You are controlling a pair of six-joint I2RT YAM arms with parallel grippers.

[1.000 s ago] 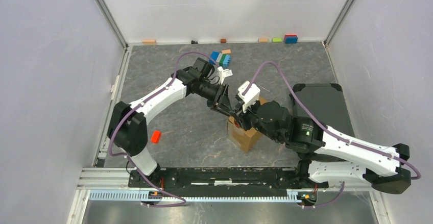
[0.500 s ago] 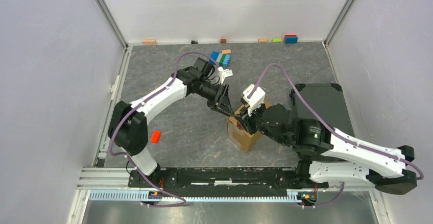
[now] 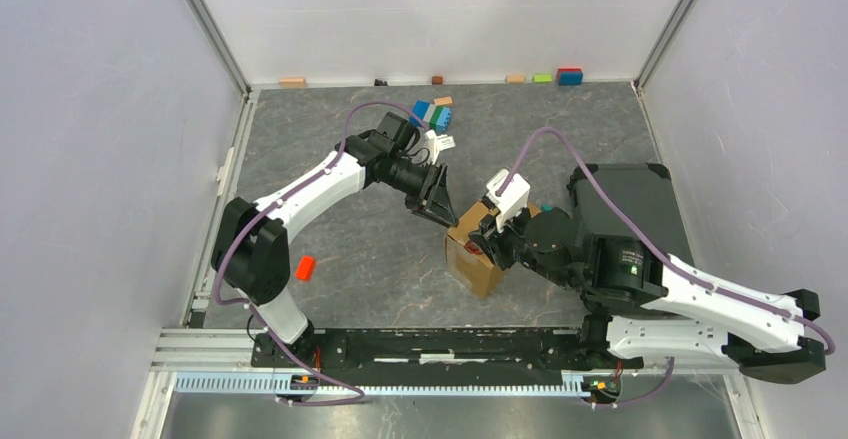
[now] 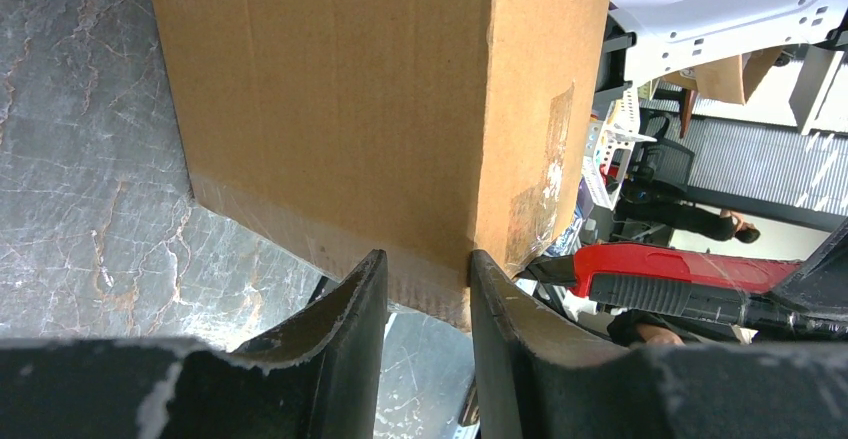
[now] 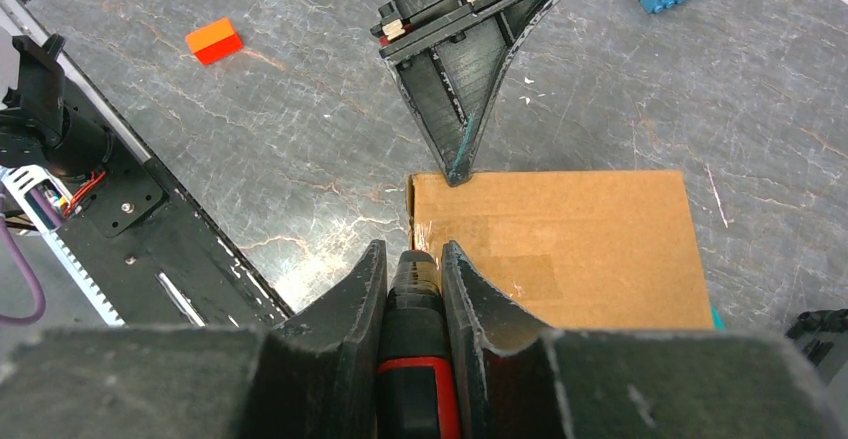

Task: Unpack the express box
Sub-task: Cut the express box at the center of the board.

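Here the express box (image 3: 478, 254) stands on the marbled table (image 3: 290, 139). The left gripper (image 3: 445, 215) is clamped on its far-left top corner — the right gripper (image 5: 412, 264), at the top edge just beside, grips a black-and-red tool (image 5: 415, 359). A black tray (image 3: 640, 199) lies just right of the box.

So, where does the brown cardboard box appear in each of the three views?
Top external: express box at centre, right tool over it.
Left wrist: box fills upper middle, corner between the fingers.
Right wrist: box right of centre, beyond the held cutter.
Shared landmark: left tool gripping the box's corner.
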